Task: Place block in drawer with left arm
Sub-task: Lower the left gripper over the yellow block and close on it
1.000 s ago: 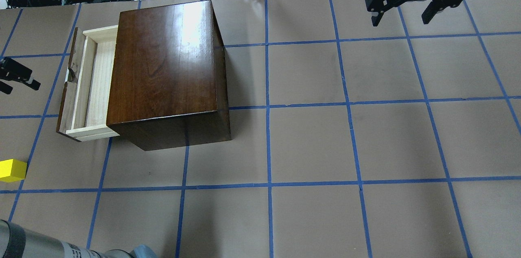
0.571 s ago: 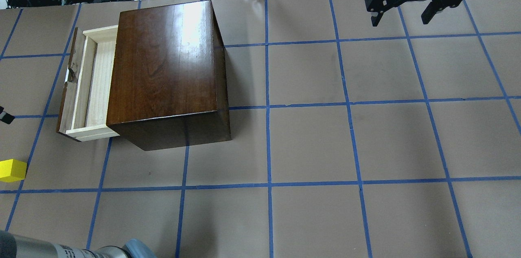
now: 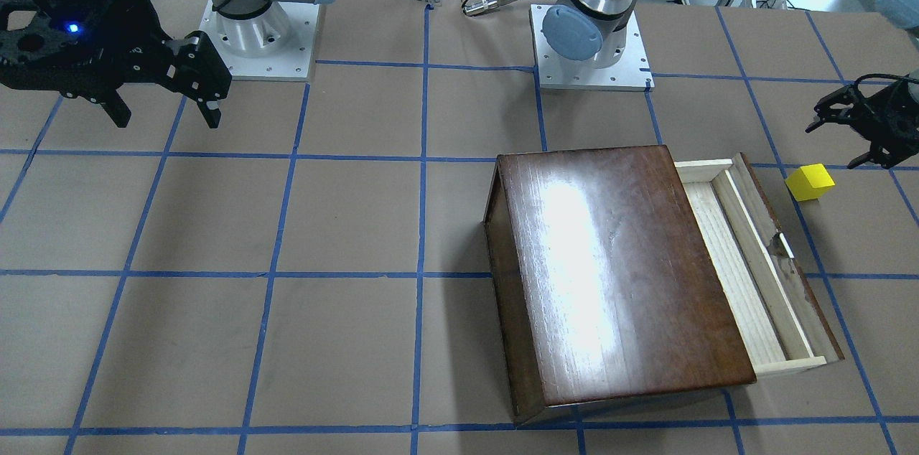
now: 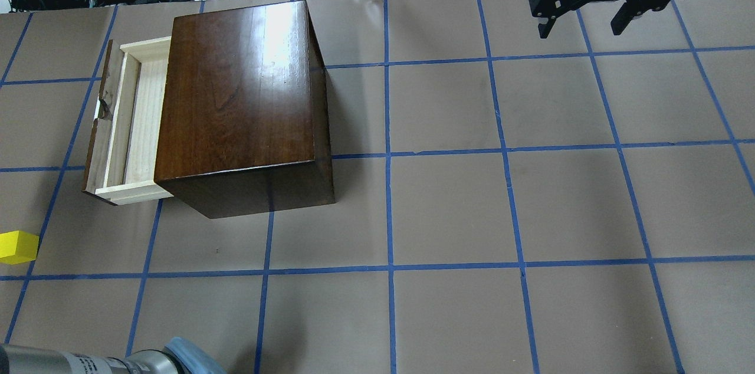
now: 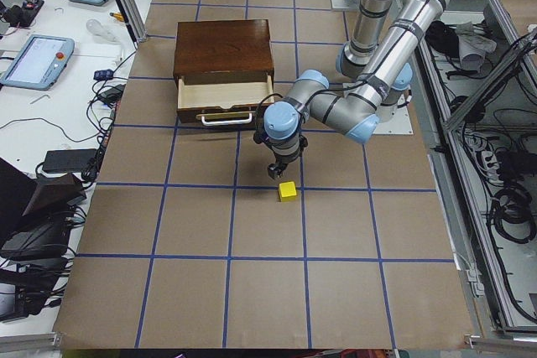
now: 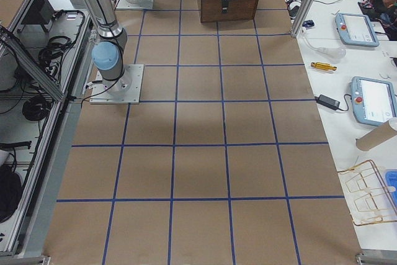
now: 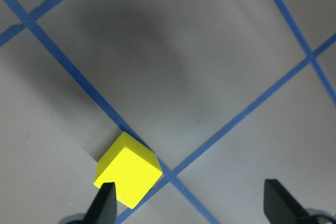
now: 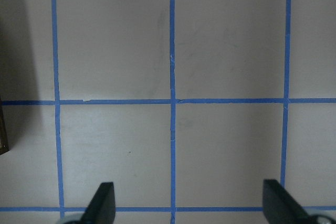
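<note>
fingers of left gripper (image 7: pixel 191 203) spread wide apart, clamped on nothing, pointing down over brown table paper (image 4: pixel 448 209). yellow block (image 7: pixel 127 177) resting on paper just below, off-centre toward one fingertip, beside a crossing of blue tape lines (image 7: pixel 73 76). block outside drawer (image 3: pixel 739 275), near its dark front and small metal handle (image 3: pixel 782 245). drawer pulled out of glossy dark-brown wooden box (image 3: pixel 617 275). right gripper (image 3: pixel 166 118) well apart toward other end of table, raised, fingers likewise spread.
</note>
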`<state>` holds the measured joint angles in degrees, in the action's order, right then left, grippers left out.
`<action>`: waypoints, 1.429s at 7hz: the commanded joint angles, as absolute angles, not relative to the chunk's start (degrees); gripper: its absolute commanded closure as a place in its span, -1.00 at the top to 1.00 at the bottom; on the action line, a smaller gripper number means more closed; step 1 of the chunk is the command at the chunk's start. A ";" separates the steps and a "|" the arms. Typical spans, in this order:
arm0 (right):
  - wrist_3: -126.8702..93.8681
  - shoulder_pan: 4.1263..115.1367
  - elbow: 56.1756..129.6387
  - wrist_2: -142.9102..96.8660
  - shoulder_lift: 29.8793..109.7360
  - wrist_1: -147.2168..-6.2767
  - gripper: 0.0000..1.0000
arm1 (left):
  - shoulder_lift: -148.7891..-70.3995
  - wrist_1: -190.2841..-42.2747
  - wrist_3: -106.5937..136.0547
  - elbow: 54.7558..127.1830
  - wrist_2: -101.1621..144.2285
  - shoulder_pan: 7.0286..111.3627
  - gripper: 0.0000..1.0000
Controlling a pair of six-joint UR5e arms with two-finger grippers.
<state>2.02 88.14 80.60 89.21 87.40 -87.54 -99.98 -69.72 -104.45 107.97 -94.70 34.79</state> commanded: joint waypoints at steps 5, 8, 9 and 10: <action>2.02 88.07 80.60 89.21 87.36 -87.54 1.00 | -102.39 -54.67 -134.36 115.75 -92.90 31.64 1.00; 2.02 88.15 80.60 89.21 87.36 -87.54 1.00 | -104.31 -51.18 -139.12 115.75 -92.81 31.11 1.00; 2.02 88.15 80.60 89.12 87.36 -87.54 1.00 | -105.63 -49.41 -140.44 115.75 -92.81 31.11 1.00; 2.02 88.15 80.60 89.12 87.45 -87.54 1.00 | -106.43 -48.00 -142.62 115.66 -92.81 31.11 1.00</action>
<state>2.02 88.15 80.60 89.14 87.39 -87.54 -105.25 -49.94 -140.34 115.72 -92.83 31.13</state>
